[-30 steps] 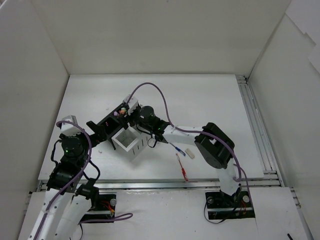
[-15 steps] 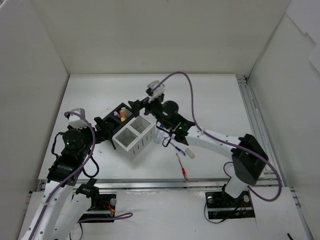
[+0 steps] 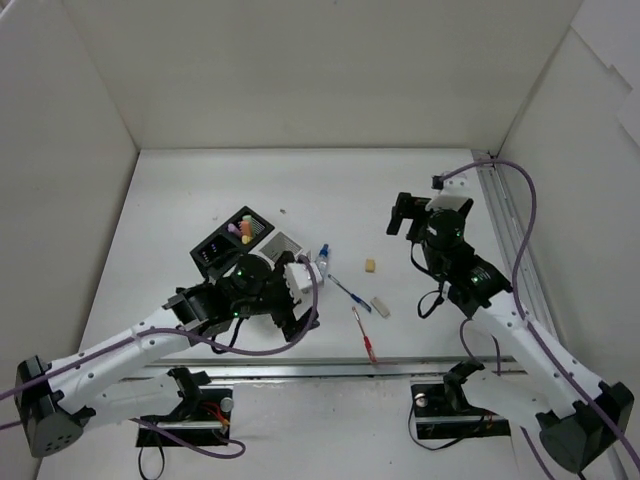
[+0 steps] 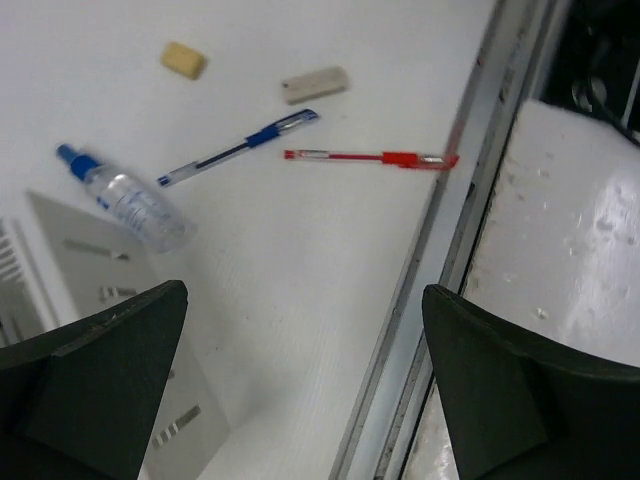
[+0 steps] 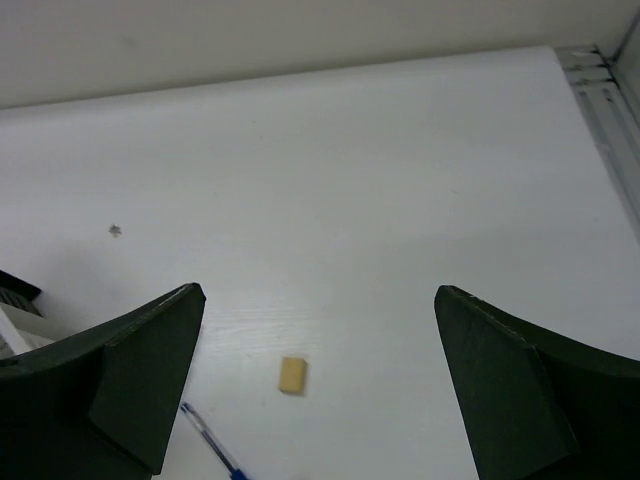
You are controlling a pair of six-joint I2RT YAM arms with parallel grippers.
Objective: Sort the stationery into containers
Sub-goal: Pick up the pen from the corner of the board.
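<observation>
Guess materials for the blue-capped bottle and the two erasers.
Bottle: probably clear plastic, glossy; the table shows through its body, and the cap is opaque blue.
Tan eraser: likely rubber or vinyl, matte, rounded corners, no glint.
Pale eraser: same matte look, greyish-white; whether it has a sleeve is too small to tell.

A white bench (image 3: 400,200) fills the middle of the top view. Plain white panels box it in: a back wall (image 3: 330,70) at 12 o'clock, a left wall (image 3: 60,200) at 9 o'clock and a right wall (image 3: 585,180) at 3 o'clock. A side rail (image 3: 510,250) of metal runs along the bench edge at 3 o'clock. A near rail (image 3: 330,366) lies along the edge at 6 o'clock, with a white ledge (image 3: 330,425) just past it. A tiny dark speck (image 3: 281,211) lies on the bench, between 10 and 11 o'clock from its centre.
</observation>
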